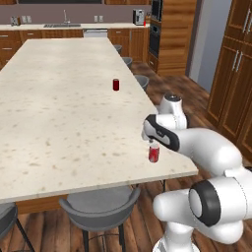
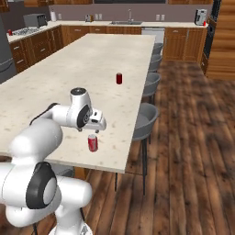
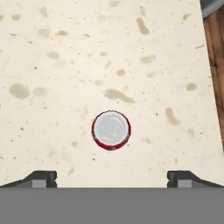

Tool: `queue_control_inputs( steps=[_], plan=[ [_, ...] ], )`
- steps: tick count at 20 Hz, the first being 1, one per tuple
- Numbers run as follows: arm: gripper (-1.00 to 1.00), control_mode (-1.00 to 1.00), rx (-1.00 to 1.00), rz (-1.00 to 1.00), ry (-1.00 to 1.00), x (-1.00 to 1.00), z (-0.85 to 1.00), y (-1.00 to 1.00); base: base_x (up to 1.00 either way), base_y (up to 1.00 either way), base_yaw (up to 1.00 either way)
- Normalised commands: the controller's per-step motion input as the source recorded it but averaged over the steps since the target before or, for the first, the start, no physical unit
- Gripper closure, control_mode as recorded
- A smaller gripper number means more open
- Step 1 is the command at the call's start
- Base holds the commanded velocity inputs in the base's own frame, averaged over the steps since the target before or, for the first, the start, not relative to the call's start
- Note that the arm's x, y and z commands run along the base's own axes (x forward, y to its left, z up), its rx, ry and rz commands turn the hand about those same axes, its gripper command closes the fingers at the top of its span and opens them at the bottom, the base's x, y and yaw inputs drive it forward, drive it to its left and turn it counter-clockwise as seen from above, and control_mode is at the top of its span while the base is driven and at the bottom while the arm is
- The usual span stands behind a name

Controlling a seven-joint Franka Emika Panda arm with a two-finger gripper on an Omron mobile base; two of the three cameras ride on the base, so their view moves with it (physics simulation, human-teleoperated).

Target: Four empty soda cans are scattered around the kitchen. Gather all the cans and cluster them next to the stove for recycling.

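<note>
1. Soda can placement, near unit: the near soda can (image 1: 154, 153) stands upright on the counter (image 1: 59, 113), close to the near right corner and just inside the right edge.
2. Second unit: the far soda can (image 1: 116, 84) stands upright further up the counter, near the same right edge, well apart from the first.
3. Destination: the stove (image 2: 25, 31) sits on the left-hand run of cabinets, far left in the right base view; a small red object (image 2: 10, 32) beside it may be another can, too small to confirm.
4. Gripper position: the gripper (image 1: 150, 141) hangs directly above the near can, pointing straight down and not touching it.
5. State: the fingers (image 3: 41, 179) are spread fully apart, with the silvery can top (image 3: 111, 130) between their lines but slightly forward of them in the hand view.
6. Alignment (judgement): shift the hand slightly so the can sits midway between the fingers before descending.
7. Descent (judgement): lower vertically until the fingers straddle the can body below its rim; avoid knocking the can towards the nearby edge.
8. Closure (judgement): close gently on the round wall, then lift straight up.
</note>
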Motion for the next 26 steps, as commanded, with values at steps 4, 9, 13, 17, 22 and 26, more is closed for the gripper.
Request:
queue_control_inputs(
  steps=[4, 9, 13, 17, 22, 26],
  plan=[
    [-1.00, -1.00, 0.00, 0.00, 0.00, 0.09, -0.26, 0.00, 0.00, 0.00, 0.00],
    [-1.00, -1.00, 0.00, 0.00, 0.00, 0.05, -0.24, 0.00, 0.00, 0.00, 0.00],
    [-1.00, -1.00, 0.00, 0.00, 0.01, 0.13, -0.22, 0.00, 0.00, 0.00, 0.00],
    [-1.00, -1.00, 0.00, 0.00, 0.00, 0.10, -0.22, 0.00, 0.00, 0.00, 0.00],
    [-1.00, -1.00, 0.00, 0.00, 0.02, 0.11, -0.16, 0.00, 0.00, 0.00, 0.00],
    [-1.00, -1.00, 0.00, 0.00, 0.04, 0.11, -0.14, 0.00, 0.00, 0.00, 0.00]
  ],
)
